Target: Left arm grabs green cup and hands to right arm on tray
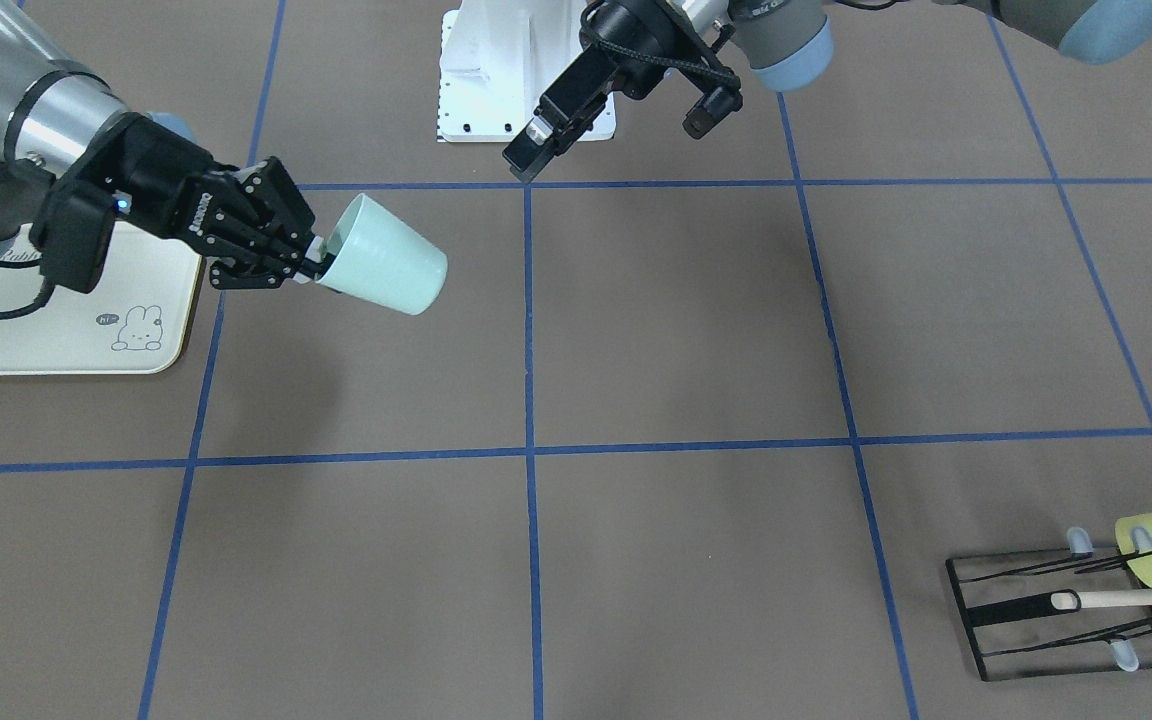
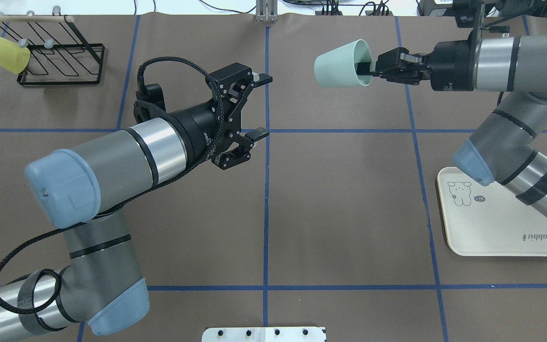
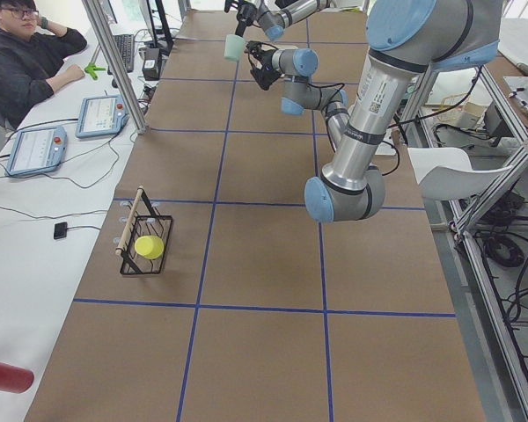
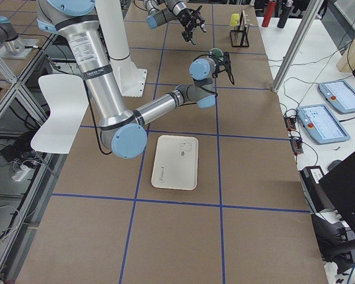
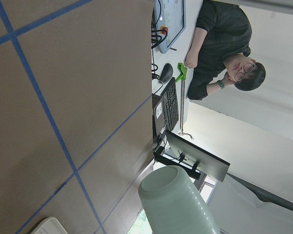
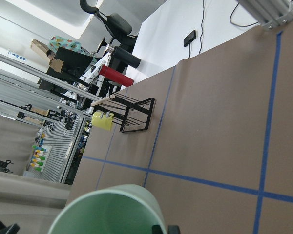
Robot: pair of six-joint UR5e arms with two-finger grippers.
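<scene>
You find the small pale mint-green plastic cup [image 2: 337,64] held in the air, at about 1 o'clock from the table's centre in the overhead view. It lies on its side with its mouth toward the right arm's black two-finger gripper [image 2: 367,70], which pinches the rim with one finger inside the cup.

The left arm's black two-finger gripper [image 2: 263,105] is spread wide and holds nothing. It sits at about 12 o'clock, well apart from the cup.

I judge the grab and the hand-over done. What is left for you is the placing. The cream-white rectangular rabbit tray [image 2: 501,228] lies at about 3 o'clock, under the right arm, and the cup is neither over it nor on it.
</scene>
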